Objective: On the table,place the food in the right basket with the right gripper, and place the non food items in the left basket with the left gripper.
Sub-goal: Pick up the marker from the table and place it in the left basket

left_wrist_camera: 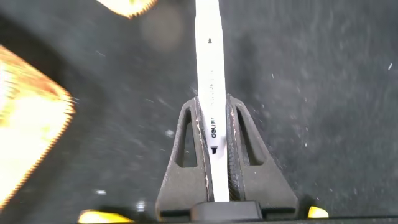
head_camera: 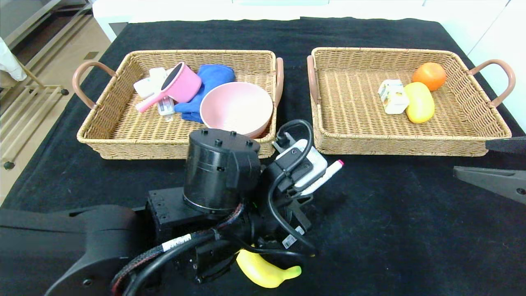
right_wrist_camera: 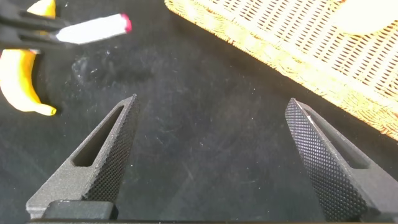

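Note:
My left gripper (left_wrist_camera: 214, 118) is shut on a white marker (left_wrist_camera: 209, 68) with a pink cap. In the head view the marker (head_camera: 328, 172) sticks out from under the left wrist, in front of the gap between the two baskets. It also shows in the right wrist view (right_wrist_camera: 93, 28), a little above the black cloth. A yellow banana (head_camera: 265, 271) lies on the cloth near the front edge, partly under the left arm, and shows in the right wrist view (right_wrist_camera: 22, 81). My right gripper (head_camera: 470, 158) is open and empty at the right, in front of the right basket (head_camera: 402, 146); it shows in its own view (right_wrist_camera: 211, 102).
The left basket (head_camera: 172, 150) holds a pink bowl (head_camera: 236, 107), a pink pot (head_camera: 176, 85), a blue cloth (head_camera: 211, 80) and small white items. The right basket holds an orange (head_camera: 429, 75), a yellow fruit (head_camera: 419, 102) and a white carton (head_camera: 392, 96).

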